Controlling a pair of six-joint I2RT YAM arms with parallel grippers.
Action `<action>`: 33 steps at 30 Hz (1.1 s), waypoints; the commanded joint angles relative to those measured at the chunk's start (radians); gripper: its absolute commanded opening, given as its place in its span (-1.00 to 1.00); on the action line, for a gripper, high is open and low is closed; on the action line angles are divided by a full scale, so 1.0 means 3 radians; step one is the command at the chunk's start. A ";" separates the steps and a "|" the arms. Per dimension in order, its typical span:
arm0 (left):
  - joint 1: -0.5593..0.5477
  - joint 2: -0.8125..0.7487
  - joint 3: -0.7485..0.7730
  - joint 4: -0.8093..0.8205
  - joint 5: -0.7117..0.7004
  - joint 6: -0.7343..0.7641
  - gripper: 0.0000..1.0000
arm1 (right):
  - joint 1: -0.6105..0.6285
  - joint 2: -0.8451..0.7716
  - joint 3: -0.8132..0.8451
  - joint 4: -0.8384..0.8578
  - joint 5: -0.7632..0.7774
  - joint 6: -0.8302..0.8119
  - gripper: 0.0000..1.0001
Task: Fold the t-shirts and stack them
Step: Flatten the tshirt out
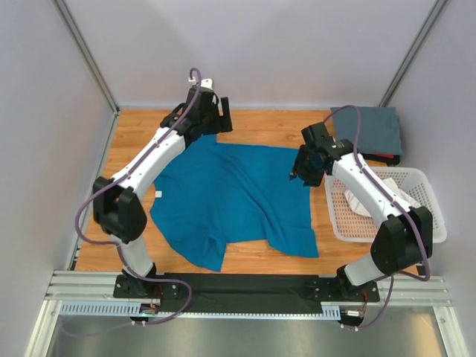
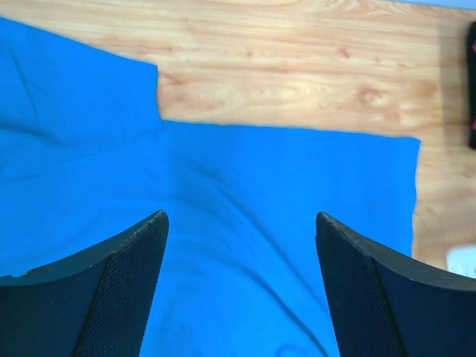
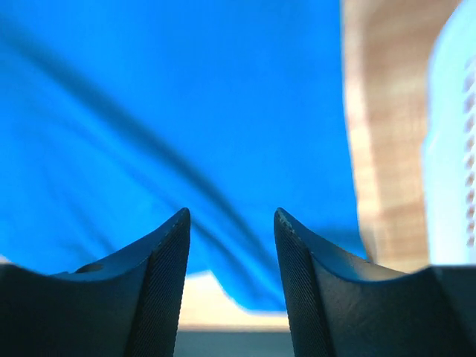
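The teal-blue t-shirt (image 1: 230,201) lies spread on the wooden table with some wrinkles. It fills the left wrist view (image 2: 245,223) and the right wrist view (image 3: 186,111). My left gripper (image 1: 222,119) is open and empty above the shirt's far left edge. My right gripper (image 1: 303,172) is half open and empty above the shirt's far right corner. The slate grey t-shirt (image 1: 372,130) lies folded at the far right. The white t-shirt (image 1: 372,199) lies crumpled in the basket.
A white plastic lattice basket (image 1: 428,201) stands at the right, under my right arm. Bare wooden table (image 1: 260,126) shows along the far side. White walls close in the left, back and right.
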 commanded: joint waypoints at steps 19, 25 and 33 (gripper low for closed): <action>-0.0754 -0.0866 -0.2193 -0.0124 0.0530 -0.0423 0.61 | -0.0212 0.1896 0.0910 0.1263 0.0691 -0.0203 -0.21; -0.0851 -0.0656 -0.2271 -0.0042 0.0586 -0.0449 0.55 | -0.0207 0.2250 0.1125 0.1186 0.0609 -0.0224 -0.22; -0.0943 -0.0385 -0.2342 -0.0205 0.0586 -0.0459 0.40 | -0.0207 0.2541 0.1417 0.1033 0.0609 -0.0290 -0.22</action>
